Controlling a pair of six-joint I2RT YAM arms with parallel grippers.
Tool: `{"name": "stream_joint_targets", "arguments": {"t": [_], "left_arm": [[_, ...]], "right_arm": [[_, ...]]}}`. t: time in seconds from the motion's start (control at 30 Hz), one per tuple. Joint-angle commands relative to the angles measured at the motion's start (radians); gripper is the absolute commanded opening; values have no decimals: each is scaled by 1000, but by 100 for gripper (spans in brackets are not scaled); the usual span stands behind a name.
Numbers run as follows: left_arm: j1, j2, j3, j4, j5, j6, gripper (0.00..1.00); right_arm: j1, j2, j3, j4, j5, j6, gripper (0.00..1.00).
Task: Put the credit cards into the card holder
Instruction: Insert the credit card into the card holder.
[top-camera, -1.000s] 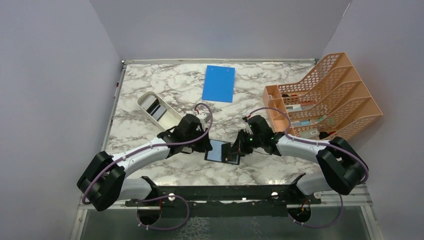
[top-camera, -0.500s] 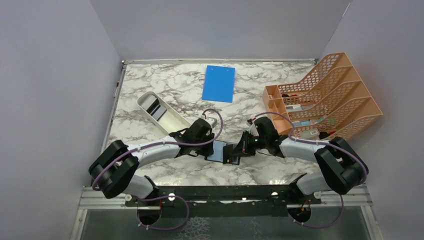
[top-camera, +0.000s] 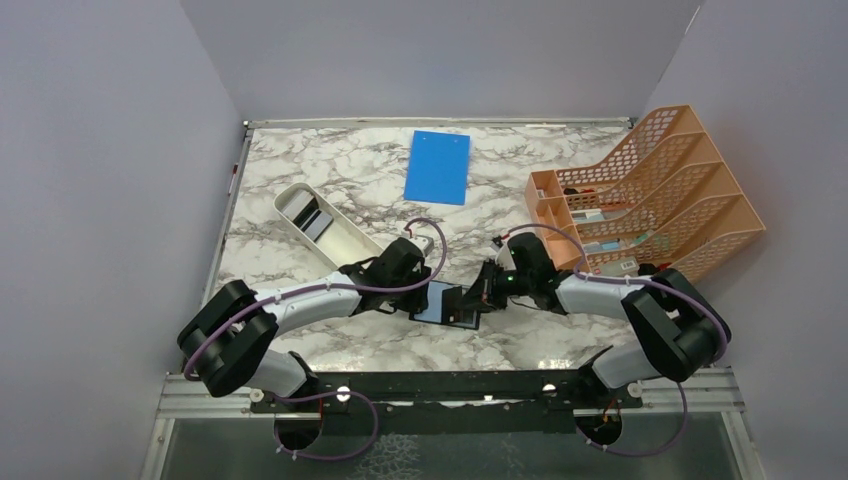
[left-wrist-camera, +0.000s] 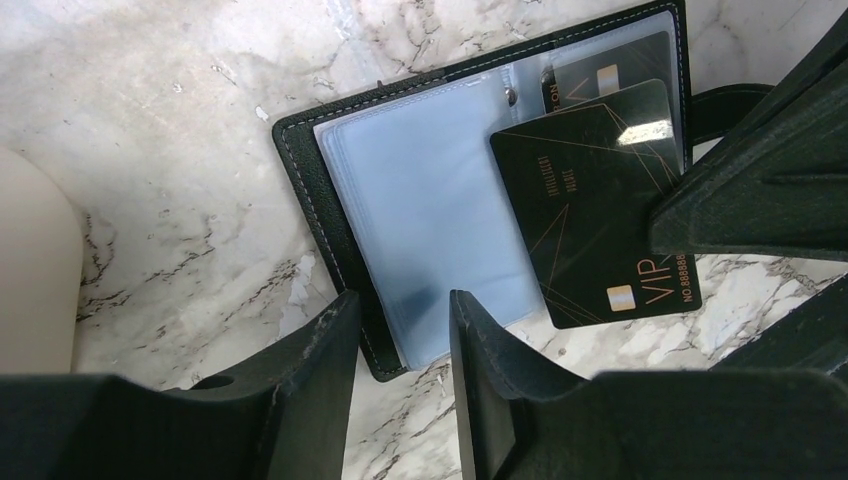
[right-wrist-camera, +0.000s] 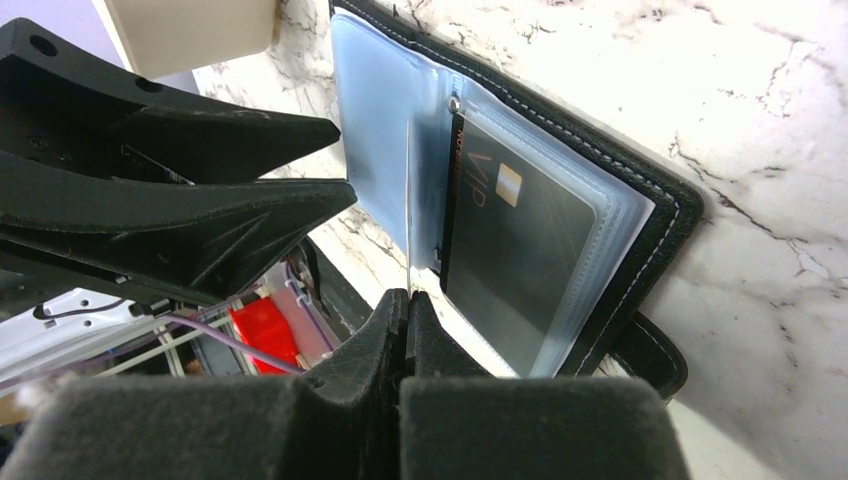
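The card holder (top-camera: 438, 302) lies open on the marble between both arms, its grey-blue sleeves (left-wrist-camera: 430, 200) facing up. One dark credit card (right-wrist-camera: 520, 240) sits inside a sleeve. A second black credit card (left-wrist-camera: 595, 215), printed VIP, leans over the holder's right page. My right gripper (right-wrist-camera: 405, 297) is shut on this card's edge, and the right wrist view shows it only edge-on. My left gripper (left-wrist-camera: 402, 298) is open just off the holder's near left corner, with nothing between its fingers. In the top view the left gripper (top-camera: 424, 292) and the right gripper (top-camera: 478, 297) flank the holder.
A white oblong tray (top-camera: 318, 225) with dark cards inside stands behind the left arm. A blue board (top-camera: 438, 166) lies at the back centre. An orange mesh rack (top-camera: 645, 195) fills the right side.
The left arm came down toward the card holder and its jaws have spread apart. The right gripper stays shut on the card, almost unmoved.
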Motion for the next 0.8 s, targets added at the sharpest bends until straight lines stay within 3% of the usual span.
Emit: {"name": "stream_joint_targets", "arguments": {"t": [0.0,0.47,0.6,0.77], "left_arm": [[-7,14,10,4,0,20,41],[-15,58,8,44,59,37,43],[-18,44,4,43,55,34,43],[-18,36,-1,49,71,36,36]], "right_arm": [[-6,24,-13,60,-5,10,1],[-6,42,-46,140,53,35,1],[-6,21,-45,79,87,6,1],[-7,-3,-58,40,85,-27,1]]}}
